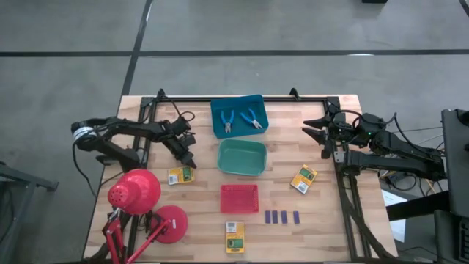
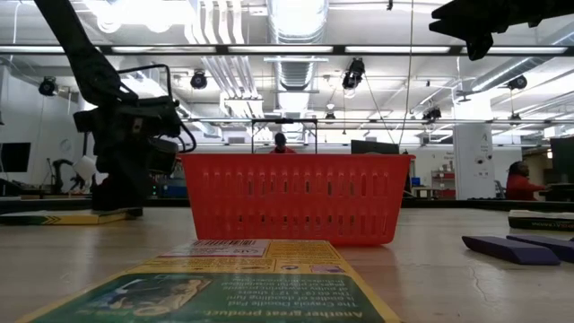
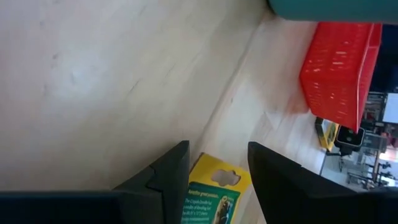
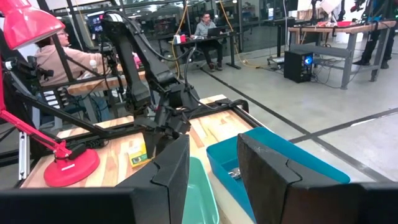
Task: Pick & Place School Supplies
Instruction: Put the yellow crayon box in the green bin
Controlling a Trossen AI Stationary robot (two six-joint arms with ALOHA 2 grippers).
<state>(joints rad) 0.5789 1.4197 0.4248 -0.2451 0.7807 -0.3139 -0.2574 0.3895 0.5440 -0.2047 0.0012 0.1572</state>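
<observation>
A flat yellow-and-green box (image 1: pixel 180 176) lies on the table's left part. My left gripper (image 1: pixel 187 158) is open, close over the box's far end. In the left wrist view this box (image 3: pixel 213 194) shows between and beyond the two fingers (image 3: pixel 166 179). A second box (image 1: pixel 304 178) lies right of centre. A third box (image 1: pixel 234 236) lies at the near edge. Several dark blue-purple blocks (image 1: pixel 282 217) sit in a row. Two blue-handled tools (image 1: pixel 239 119) lie in the blue tray (image 1: pixel 220 129). My right gripper (image 1: pixel 316 126) is open, raised at the far right.
A green tray (image 1: pixel 242 170) sits at the centre and a red tray (image 1: pixel 239 209) nearer. A red desk lamp (image 1: pixel 135 192) stands at the near left, beside the left box. A black frame (image 1: pixel 242 98) runs along the far edge and both sides. People sit beyond the table.
</observation>
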